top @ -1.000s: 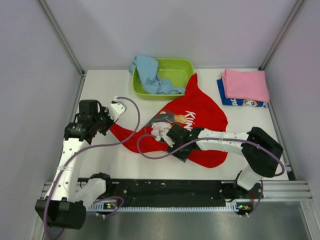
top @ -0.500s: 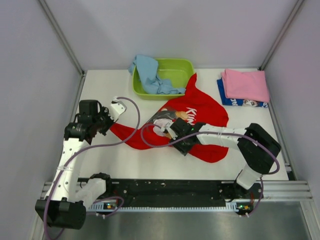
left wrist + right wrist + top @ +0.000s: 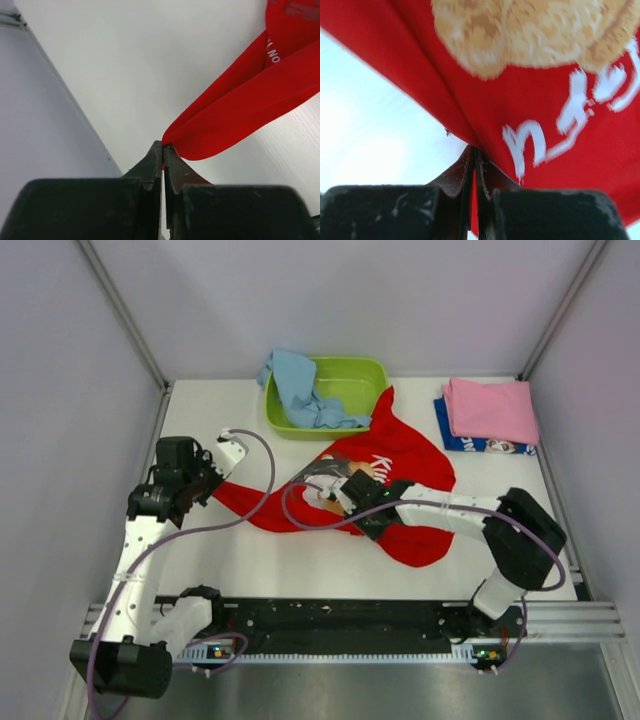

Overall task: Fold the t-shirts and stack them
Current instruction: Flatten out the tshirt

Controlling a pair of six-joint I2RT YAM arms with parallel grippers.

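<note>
A bright red t-shirt (image 3: 405, 465) with a teddy-bear print and white lettering lies crumpled mid-table. My left gripper (image 3: 212, 485) is shut on its left corner, and the cloth (image 3: 240, 110) stretches away from the closed tips (image 3: 163, 146). My right gripper (image 3: 345, 495) is shut on a fold of the same shirt near the print, with red cloth (image 3: 545, 90) pinched between its tips (image 3: 474, 150). A light blue t-shirt (image 3: 295, 385) hangs over the basin's left rim. A folded pink t-shirt (image 3: 490, 410) rests on a folded dark blue one (image 3: 455, 437) at the back right.
The lime green basin (image 3: 355, 375) stands at the back centre, just behind the red shirt. Grey walls close in both sides, and a metal rail (image 3: 560, 615) runs along the near edge. Purple cables loop from both arms over the table.
The right gripper has slid slightly toward the back over the red shirt and shut on a fold of it. The left gripper, still holding the corner, has shifted slightly.
</note>
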